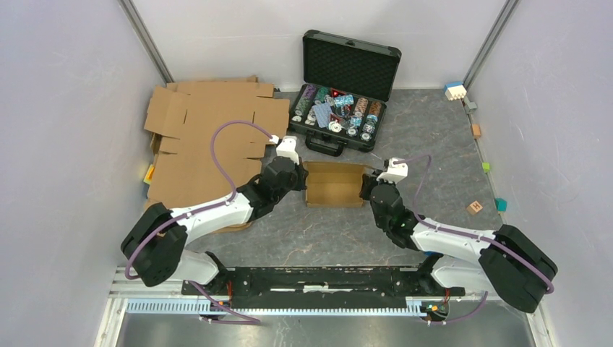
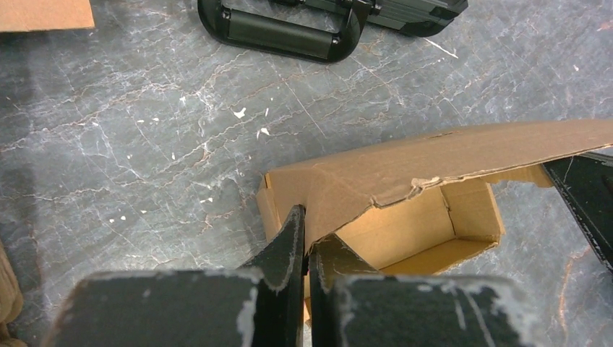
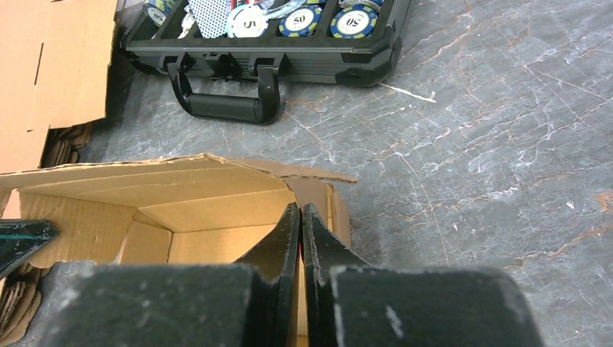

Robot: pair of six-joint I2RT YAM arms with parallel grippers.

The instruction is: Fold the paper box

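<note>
**Now, an arm at each end**

The paper box [image 1: 334, 186] sits mid table [image 1: 434, 152], long axis left to right between my arms. My left pincer [image 2: 306, 242] is pinched shut on its left-end flap; my right pincer [image 3: 301, 231] is closed at the right wall, grip unclear.

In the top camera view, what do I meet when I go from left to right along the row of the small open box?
stack of flat brown cardboard sheets → left gripper → small open brown cardboard box → right gripper → small wooden cube → small teal block
</note>
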